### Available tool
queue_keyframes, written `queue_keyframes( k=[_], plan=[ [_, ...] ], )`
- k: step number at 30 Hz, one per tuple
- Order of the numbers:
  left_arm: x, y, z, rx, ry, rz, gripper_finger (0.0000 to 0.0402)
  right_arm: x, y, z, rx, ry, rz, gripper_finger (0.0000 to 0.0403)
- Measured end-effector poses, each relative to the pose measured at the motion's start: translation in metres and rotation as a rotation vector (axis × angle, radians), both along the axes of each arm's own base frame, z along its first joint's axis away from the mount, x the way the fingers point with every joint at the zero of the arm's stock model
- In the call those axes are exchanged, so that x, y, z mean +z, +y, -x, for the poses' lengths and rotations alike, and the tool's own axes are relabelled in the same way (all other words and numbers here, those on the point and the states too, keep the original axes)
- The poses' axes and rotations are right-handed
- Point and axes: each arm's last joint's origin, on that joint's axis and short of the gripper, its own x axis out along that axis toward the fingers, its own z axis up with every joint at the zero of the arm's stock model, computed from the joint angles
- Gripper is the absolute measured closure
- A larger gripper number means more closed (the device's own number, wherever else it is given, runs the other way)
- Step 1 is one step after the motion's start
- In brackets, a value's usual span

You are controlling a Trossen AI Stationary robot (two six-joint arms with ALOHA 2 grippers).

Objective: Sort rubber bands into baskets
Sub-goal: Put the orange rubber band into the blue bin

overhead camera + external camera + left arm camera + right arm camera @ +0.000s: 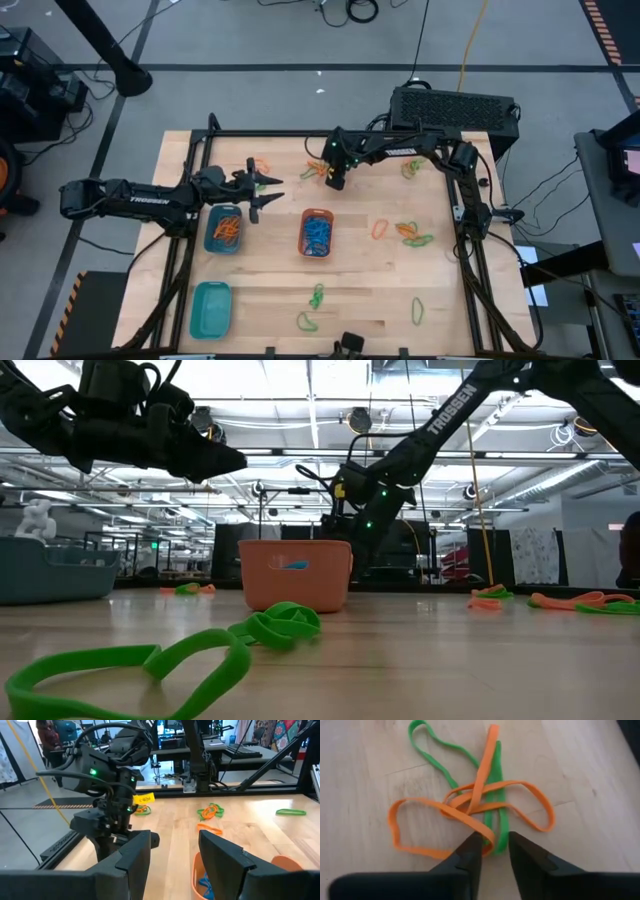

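Observation:
A tangle of orange and green rubber bands (480, 800) lies flat on the wood at the table's far middle (316, 171). My right gripper (495, 847) slants down onto its near end, fingers a narrow gap apart with strands between them. My left gripper (268, 192) hovers open and level above the table, left of the middle, holding nothing. The left middle basket (225, 231) holds orange bands. Blue bands fill the orange basket (317, 232). A teal rectangular basket (210, 308) stands at the near left. My right gripper comes slanting from above at the tangle's near end. One fingertip (472, 851) stands beside an orange strand (487, 836), the other (525, 856) beside the green loop's end (501, 840). A gap shows between them; I cannot tell whether they touch the strands, which lie on the table.
Loose bands lie scattered: an orange and green pair at the far left (260, 163), a group at the right (412, 234), green ones near the front edge (316, 296) (417, 310). A black box (455, 108) stands behind the table's far right.

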Motion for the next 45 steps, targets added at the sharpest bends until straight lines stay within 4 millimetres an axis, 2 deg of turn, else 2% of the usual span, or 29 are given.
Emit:
queue_keyframes(
  k=[6,11,19,22,25,28,31,37,45],
  plan=[
    [-0.002,0.0,0.0,0.001,0.015,0.005,0.0226,0.003,-0.004,0.0,-0.006,-0.029,0.01,0.0393],
    [-0.003,0.0,0.0,-0.013,0.024,0.014,0.0226,0.023,-0.003,0.001,-0.004,-0.082,0.04,0.0398],
    [-0.003,0.0,-0.001,0.006,0.016,0.082,0.0226,0.079,0.007,0.009,0.017,-0.193,0.085,0.0402],
    [-0.005,0.003,-0.004,0.047,0.024,0.116,0.0226,0.092,0.013,0.01,0.057,-0.253,0.056,0.0402],
    [-0.007,0.005,-0.01,0.057,0.046,0.144,0.0226,0.093,0.014,0.009,0.046,-0.265,0.04,0.0402],
    [-0.009,0.011,-0.021,0.103,0.054,0.223,0.0226,0.085,0.012,0.006,0.033,-0.259,0.029,0.0402],
    [-0.014,0.023,-0.036,0.169,0.072,0.357,0.0226,0.078,0.013,0.004,0.022,-0.247,0.011,0.0403],
    [-0.026,0.048,-0.061,0.247,0.062,0.561,0.0226,0.079,0.019,0.0,0.033,-0.261,0.008,0.0403],
    [-0.036,0.074,-0.074,0.298,0.064,0.695,0.0226,0.079,0.019,0.0,0.034,-0.257,0.007,0.0403]
  ],
)
